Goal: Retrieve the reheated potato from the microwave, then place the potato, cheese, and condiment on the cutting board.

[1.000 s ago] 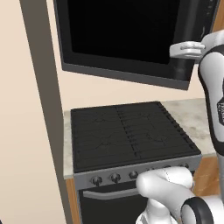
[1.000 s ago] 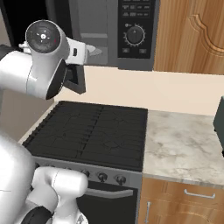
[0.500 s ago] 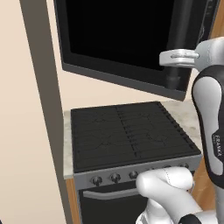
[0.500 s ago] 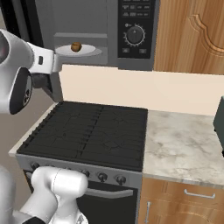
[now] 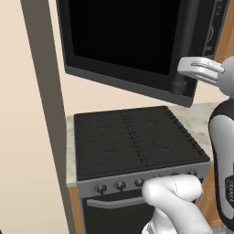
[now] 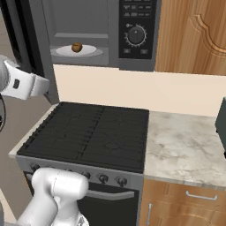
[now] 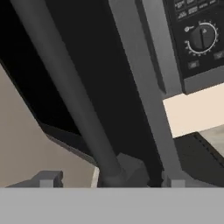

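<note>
Microwave [image 6: 101,33] door [image 5: 123,41] stands swung open. Potato [image 6: 77,47] sits on the plate [image 6: 90,51] inside. Gripper [image 7: 107,181] is at the door handle [image 7: 65,87], so the potato lies well off to its right, inside the cavity. Fingers are open, not gripping the handle.

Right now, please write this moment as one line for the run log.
phase: door opened | microwave: open | potato: inside on plate | gripper: by door handle, fingers open
</note>
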Tool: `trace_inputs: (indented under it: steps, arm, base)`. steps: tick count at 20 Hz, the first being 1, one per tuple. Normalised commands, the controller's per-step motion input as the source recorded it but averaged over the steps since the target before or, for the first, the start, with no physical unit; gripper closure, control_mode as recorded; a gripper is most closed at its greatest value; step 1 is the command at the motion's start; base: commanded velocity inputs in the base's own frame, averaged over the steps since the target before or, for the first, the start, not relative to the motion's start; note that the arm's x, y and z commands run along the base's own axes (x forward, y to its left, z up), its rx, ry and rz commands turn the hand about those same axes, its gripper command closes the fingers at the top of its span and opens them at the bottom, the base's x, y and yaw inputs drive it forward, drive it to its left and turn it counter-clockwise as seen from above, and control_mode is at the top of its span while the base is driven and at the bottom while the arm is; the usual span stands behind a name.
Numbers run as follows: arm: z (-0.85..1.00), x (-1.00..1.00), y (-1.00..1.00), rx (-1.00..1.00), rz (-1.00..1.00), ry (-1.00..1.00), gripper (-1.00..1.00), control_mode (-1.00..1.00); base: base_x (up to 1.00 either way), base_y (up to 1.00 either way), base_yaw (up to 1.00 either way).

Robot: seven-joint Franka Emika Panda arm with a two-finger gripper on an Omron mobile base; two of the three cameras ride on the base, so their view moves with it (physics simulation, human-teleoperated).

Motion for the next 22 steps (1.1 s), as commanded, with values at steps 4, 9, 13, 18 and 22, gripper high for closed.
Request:
trace_inputs:
  steps: [4,9,13,18,22]
  arm:
    - [0.07,-0.33,-0.63,0.34,-0.11,0.00,-1.00,-1.00]
    - [0.03,-0.08,-0.62,0.57,0.01,0.00,-1.00,-1.00]
    - [0.00,0.09,-0.52,0.57,0.00,0.01,-1.00,-1.00]
    - [-0.02,0.36,-0.31,0.57,0.00,0.07,-1.00,-1.00]
    - [-0.10,0.65,-0.01,0.44,0.02,0.10,-1.00,-1.00]
  base:
    - [0.00,0.00,0.00]
    - [0.00,0.00,0.00]
    - [0.00,0.00,0.00]
    - [0.00,0.00,0.00]
    - [0.00,0.00,0.00]
